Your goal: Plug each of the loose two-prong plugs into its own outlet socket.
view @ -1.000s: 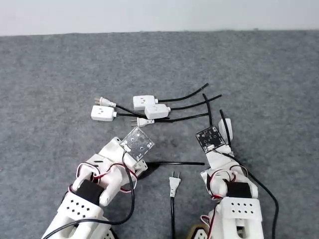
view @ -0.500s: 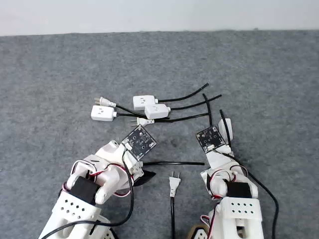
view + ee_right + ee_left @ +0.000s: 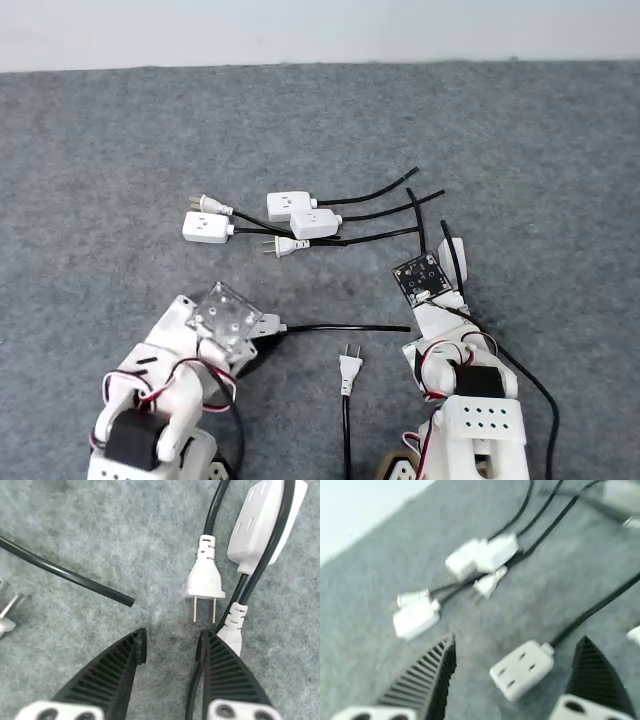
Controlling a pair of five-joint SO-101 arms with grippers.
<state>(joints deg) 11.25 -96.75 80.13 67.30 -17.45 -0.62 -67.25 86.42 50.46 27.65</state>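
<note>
1. At the lower left of the high view, our left gripper (image 3: pixel 517 640) stands wide open. Its jaws straddle a white socket block (image 3: pixel 521 669) on the grey carpet (image 3: pixel 100 150), apparently without touching it, though the wrist view is blurred. We judge the block light, hard and prone to sliding, so we would clamp its long flat sides.
2. In the upper middle, the paired sockets (image 3: pixel 300 214) touch each other, and a small plug (image 3: pixel 288 245) lies just below them.
3. In the lower middle, a loose plug (image 3: pixel 348 370) lies well apart from both grippers.
4. On the right, our right gripper (image 3: pixel 172 635) is open and empty. A white plug (image 3: pixel 204 580) lies just ahead, with its prongs towards us. We judge it light and rigid, with thin prongs that could bend. We would pinch the moulded body and expect its black cord (image 3: pixel 216 507) to tug.
</note>
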